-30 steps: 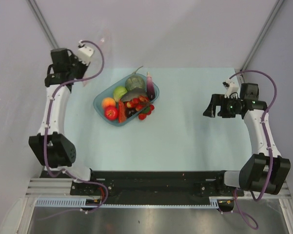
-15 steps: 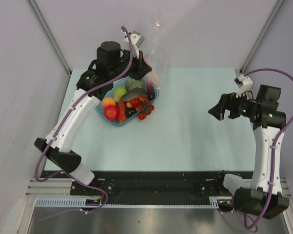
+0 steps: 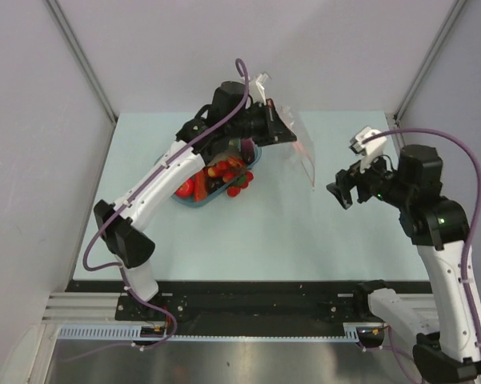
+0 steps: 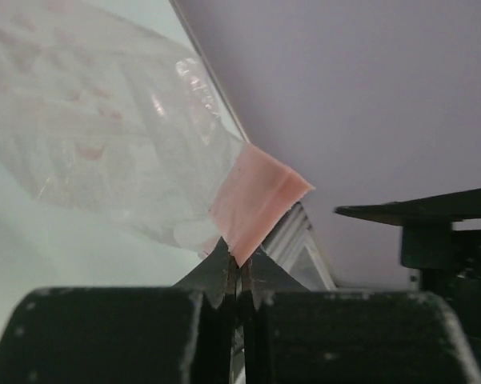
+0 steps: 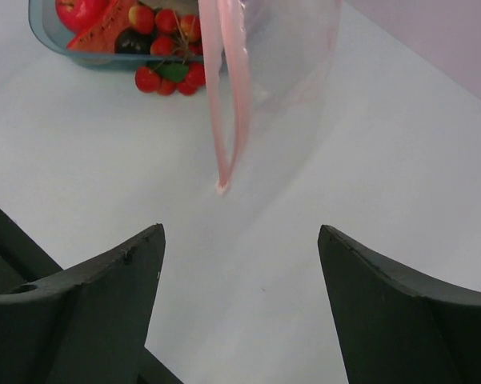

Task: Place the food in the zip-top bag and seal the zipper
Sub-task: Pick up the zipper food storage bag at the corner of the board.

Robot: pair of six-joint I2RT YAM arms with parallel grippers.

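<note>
Bag (image 4: 104, 128), corner pinched tight in left tool (image 4: 238, 270); right tool (image 5: 240, 232) gapes empty. A clumsy grab could yank it free.

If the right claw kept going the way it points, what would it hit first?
Most likely the zip-top bag, at its pink zipper edge, hanging straight ahead of the open right claw; depth is hard to judge.

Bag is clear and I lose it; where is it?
Top view: the bag hangs from the left gripper, just right of the tray.
</note>
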